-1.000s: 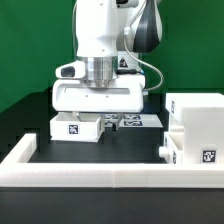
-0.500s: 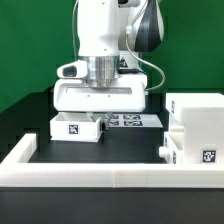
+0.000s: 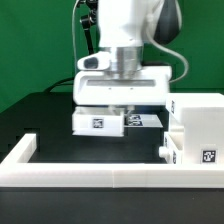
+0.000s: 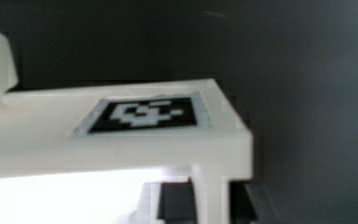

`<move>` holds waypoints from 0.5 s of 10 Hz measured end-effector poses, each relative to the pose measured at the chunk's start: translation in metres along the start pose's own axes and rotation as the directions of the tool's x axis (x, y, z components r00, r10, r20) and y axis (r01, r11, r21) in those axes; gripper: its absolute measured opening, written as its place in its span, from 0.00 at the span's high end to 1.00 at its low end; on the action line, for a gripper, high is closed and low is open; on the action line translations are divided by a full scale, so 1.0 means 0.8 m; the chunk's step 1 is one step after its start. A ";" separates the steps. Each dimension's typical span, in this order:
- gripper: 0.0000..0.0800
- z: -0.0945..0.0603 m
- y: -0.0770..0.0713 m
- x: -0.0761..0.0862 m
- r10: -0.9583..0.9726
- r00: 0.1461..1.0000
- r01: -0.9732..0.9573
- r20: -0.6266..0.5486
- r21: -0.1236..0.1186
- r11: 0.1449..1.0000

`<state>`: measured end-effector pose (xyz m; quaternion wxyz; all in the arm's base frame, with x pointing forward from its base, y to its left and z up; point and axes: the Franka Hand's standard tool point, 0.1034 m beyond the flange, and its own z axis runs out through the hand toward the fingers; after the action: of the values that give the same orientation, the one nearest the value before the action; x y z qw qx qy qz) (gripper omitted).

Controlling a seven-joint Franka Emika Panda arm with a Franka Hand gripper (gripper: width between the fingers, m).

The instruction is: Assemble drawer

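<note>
Drawer part (image 3: pixel 98 122) at centre frame.
Your jaws grip it, near the white housing (image 3: pixel 198 120) at right.

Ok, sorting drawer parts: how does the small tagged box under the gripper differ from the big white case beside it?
The small box is low and far smaller; the big case stands taller and bulkier. The small box sits directly under the gripper; the big case stands apart from it. Both are white with a black marker tag.
</note>
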<state>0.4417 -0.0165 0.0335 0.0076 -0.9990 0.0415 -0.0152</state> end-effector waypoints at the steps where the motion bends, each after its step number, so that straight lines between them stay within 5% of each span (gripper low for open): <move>1: 0.95 -0.009 -0.022 0.011 -0.025 1.000 0.025 -0.006 0.003 1.000; 2: 0.95 -0.013 -0.034 0.019 -0.072 0.997 0.072 -0.015 0.004 0.997; 5: 0.95 -0.010 -0.030 0.017 -0.152 0.988 0.152 -0.009 0.002 0.988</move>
<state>0.4567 0.0059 0.0419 0.0074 -0.9992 -0.0350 -0.0201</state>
